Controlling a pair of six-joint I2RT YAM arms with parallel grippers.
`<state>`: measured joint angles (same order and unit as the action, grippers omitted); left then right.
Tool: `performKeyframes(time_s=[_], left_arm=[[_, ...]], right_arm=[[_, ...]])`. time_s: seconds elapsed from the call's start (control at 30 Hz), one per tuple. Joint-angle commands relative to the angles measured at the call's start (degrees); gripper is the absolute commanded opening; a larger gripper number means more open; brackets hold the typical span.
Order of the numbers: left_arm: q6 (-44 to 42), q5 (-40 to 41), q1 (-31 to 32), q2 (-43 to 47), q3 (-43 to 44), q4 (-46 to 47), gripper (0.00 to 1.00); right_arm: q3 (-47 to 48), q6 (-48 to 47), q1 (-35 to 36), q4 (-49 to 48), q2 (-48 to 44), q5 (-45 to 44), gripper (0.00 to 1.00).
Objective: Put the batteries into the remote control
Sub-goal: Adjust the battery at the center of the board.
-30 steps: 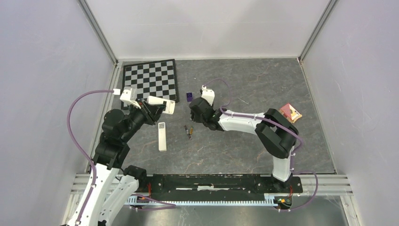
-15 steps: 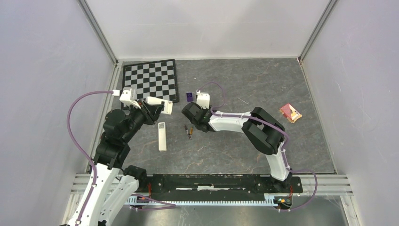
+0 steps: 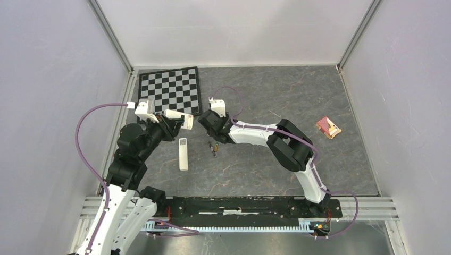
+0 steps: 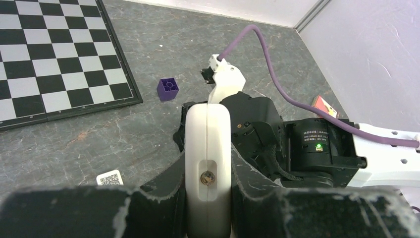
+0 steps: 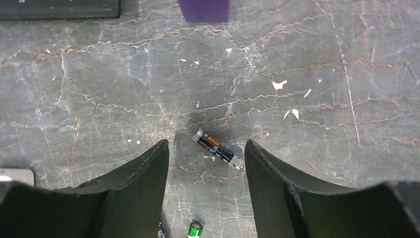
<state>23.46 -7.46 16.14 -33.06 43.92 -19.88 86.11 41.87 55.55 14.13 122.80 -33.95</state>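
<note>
your left hand (image 4: 208, 166) is held above the surface (image 5: 322, 99), clamped on a white oblong piece (image 4: 208, 129) that you see end-on. your right hand (image 5: 207, 148) hangs wide over the grey surface, one finger on each side of a battery (image 5: 218, 148) that lies loose and touches neither. the second battery (image 5: 194, 229) lies just nearer. the remote control's cover lies flat on the surface, left of both. a purple cube (image 5: 204, 9) sits farther off.

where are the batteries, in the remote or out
out: one battery lies flat on the table between the right gripper's open jaws, another battery nearby.
</note>
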Motion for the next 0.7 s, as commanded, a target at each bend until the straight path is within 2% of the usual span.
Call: performKeyframes(time_s=[0.0, 0.4, 0.67], left_arm=[[-3.0, 1.4, 0.0, 0.6, 0.7, 1.1, 0.02], [-2.9, 2.1, 0.0, 0.7, 0.8, 1.2, 0.02], [-2.7, 2.2, 0.0, 0.7, 1.1, 1.0, 0.02]], right_arm=[[3.0, -9.7, 0.3, -0.7, 1.6, 2.8, 0.62], [1.8, -31.3, -1.4, -1.4, 1.7, 14.9, 0.54], [-1.6, -39.5, -4.5, -1.4, 0.0, 19.5, 0.39]])
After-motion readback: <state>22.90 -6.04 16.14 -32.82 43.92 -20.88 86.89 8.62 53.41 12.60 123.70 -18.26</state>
